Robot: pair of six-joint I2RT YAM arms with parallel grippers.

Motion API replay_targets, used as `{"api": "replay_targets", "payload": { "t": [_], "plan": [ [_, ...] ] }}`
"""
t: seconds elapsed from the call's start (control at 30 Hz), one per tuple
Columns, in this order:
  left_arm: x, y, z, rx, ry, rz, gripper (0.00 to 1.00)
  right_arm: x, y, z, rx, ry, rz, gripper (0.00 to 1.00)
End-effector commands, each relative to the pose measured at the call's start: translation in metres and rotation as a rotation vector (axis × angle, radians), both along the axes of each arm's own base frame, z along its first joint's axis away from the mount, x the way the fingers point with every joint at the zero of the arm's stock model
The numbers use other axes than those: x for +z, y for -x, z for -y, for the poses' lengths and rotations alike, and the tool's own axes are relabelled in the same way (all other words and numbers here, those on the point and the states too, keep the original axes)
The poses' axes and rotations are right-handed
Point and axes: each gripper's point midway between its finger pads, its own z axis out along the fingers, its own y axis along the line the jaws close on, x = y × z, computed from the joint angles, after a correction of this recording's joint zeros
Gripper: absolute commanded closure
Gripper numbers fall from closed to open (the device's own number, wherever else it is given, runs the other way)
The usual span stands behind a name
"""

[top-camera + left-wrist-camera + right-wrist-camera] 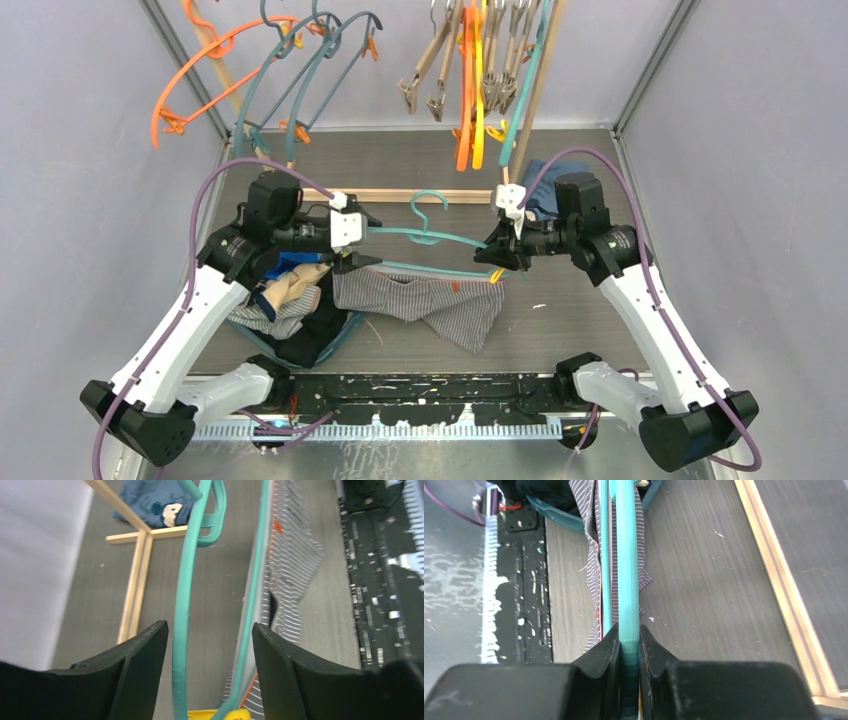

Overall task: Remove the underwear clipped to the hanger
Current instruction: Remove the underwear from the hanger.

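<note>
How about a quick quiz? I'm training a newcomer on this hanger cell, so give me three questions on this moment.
1. True or false: the right gripper is shut on the teal hanger.
2. Pick one. The left gripper is: A) shut on the hanger; B) open, with the hanger between its fingers; C) out of every view.
3. Short answer: what pattern does the underwear hanging from the hanger have?

Key: 1 true; 2 B; 3 pinstripes.
</note>
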Motion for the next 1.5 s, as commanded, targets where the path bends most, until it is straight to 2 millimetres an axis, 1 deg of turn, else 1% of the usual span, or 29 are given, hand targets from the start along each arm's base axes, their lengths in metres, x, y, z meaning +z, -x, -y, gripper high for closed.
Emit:
{"api": "replay_targets", "payload": {
  "t": [0.0, 0.13, 0.23, 0.27, 0.37, 0.43, 0.5, 0.77, 0.83, 0.9, 0.93, 0.97, 1.0, 1.07, 1.1, 1.13, 1.17, 1.3, 1.33, 1.37, 1.4, 1.47],
  "plan": [
    [0.021, 0.026, 0.005, -0.037, 0.071, -0.152, 0.33, 0.026, 0.0, 0.003, 0.086, 0.028, 0.248, 0.99],
    [0.031, 0.022, 0.016, -0.023, 0.102, -0.313, 0.32, 0.027, 0.003, 0.002, 0.126, 0.038, 0.297, 0.99],
    [0.04, 0.021, 0.027, -0.026, 0.126, -0.456, 0.32, 0.035, 0.002, 0.002, 0.129, 0.031, 0.343, 0.99],
    [0.039, 0.021, 0.031, -0.028, 0.127, -0.501, 0.33, 0.037, 0.002, 0.001, 0.129, 0.027, 0.353, 0.99],
    [0.039, 0.023, 0.037, -0.044, 0.136, -0.547, 0.42, 0.04, 0.001, 0.001, 0.123, 0.022, 0.375, 0.99],
    [0.036, 0.026, 0.038, -0.053, 0.135, -0.552, 0.48, 0.04, 0.001, 0.002, 0.119, 0.025, 0.38, 0.99],
    [0.029, 0.027, 0.037, -0.046, 0.127, -0.554, 0.5, 0.04, 0.0, 0.002, 0.113, 0.03, 0.388, 0.99],
    [0.008, 0.044, 0.018, -0.02, 0.022, -0.56, 0.65, 0.037, -0.002, 0.006, 0.096, 0.053, 0.422, 0.99],
    [0.006, 0.048, 0.015, -0.025, 0.003, -0.576, 0.71, 0.036, -0.002, 0.007, 0.095, 0.054, 0.422, 0.99],
    [0.005, 0.05, 0.014, -0.03, -0.001, -0.576, 0.81, 0.035, -0.002, 0.006, 0.097, 0.053, 0.421, 0.99],
    [0.006, 0.05, 0.014, -0.036, 0.0, -0.566, 0.88, 0.034, -0.002, 0.006, 0.099, 0.05, 0.416, 0.99],
    [0.007, 0.052, 0.014, -0.053, 0.001, -0.543, 0.98, 0.033, -0.002, 0.005, 0.1, 0.048, 0.409, 0.99],
    [0.008, 0.054, 0.013, -0.073, 0.002, -0.51, 1.0, 0.032, -0.002, 0.004, 0.102, 0.045, 0.398, 0.99],
    [0.01, 0.054, 0.01, -0.097, -0.001, -0.428, 1.0, 0.026, 0.0, 0.004, 0.101, 0.045, 0.365, 0.99],
    [0.01, 0.054, 0.009, -0.116, -0.005, -0.373, 1.0, 0.023, 0.002, 0.004, 0.099, 0.045, 0.349, 0.98],
    [0.011, 0.055, 0.007, -0.139, -0.012, -0.311, 1.0, 0.021, 0.004, 0.005, 0.096, 0.043, 0.33, 0.93],
    [0.011, 0.055, 0.005, -0.154, -0.019, -0.253, 1.0, 0.018, 0.006, 0.005, 0.091, 0.041, 0.308, 0.84],
    [0.011, 0.049, -0.001, -0.192, -0.04, -0.026, 1.0, 0.008, 0.019, 0.007, 0.074, 0.036, 0.196, 0.47],
    [0.011, 0.047, -0.002, -0.197, -0.054, 0.007, 1.0, 0.007, 0.022, 0.008, 0.071, 0.036, 0.167, 0.36],
    [0.008, 0.044, -0.004, -0.198, -0.077, 0.026, 1.0, 0.008, 0.024, 0.008, 0.063, 0.036, 0.139, 0.28],
    [0.007, 0.042, -0.006, -0.203, -0.098, 0.049, 1.0, 0.009, 0.026, 0.008, 0.052, 0.033, 0.107, 0.23],
    [0.002, 0.039, -0.009, -0.218, -0.134, 0.109, 1.0, 0.014, 0.029, 0.009, 0.032, 0.026, 0.06, 0.2]
  ]
}}
